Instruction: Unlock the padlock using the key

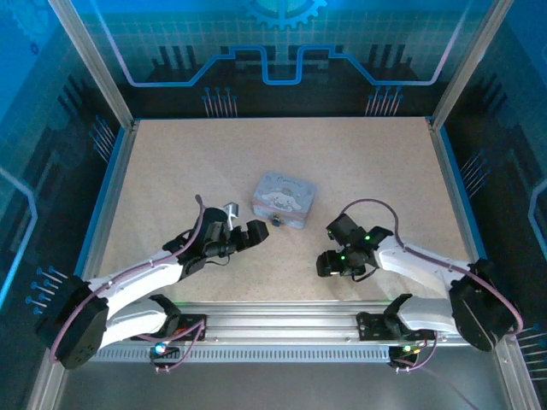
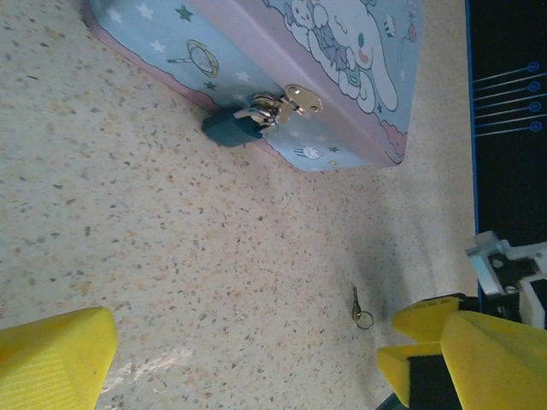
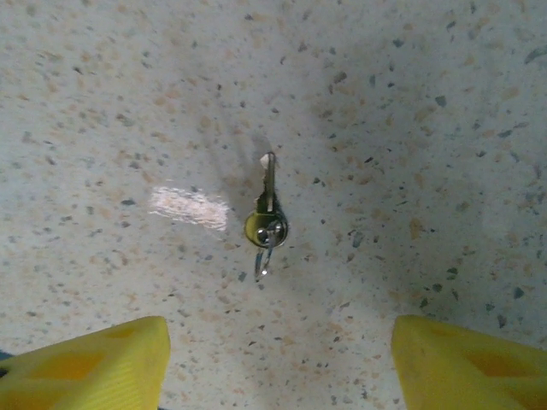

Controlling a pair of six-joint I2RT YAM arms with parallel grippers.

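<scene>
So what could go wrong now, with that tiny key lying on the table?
The key lies flat and thin, so the right gripper, fingers either side, may slip over it or flick it away. The padlock hangs from the clasp of the tin, so it could swing aside when pushed.

No writing, number or brand can be read — the pale blue-and-pink rectangular tin (image 2: 282, 51) bears just a cartoon figure and stars.

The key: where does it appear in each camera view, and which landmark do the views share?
Top external: too small to make out.
Left wrist: key lower right, apart from the tin.
Right wrist: key at centre, above the right claw.
Shared landmark: the speckled table.
</scene>
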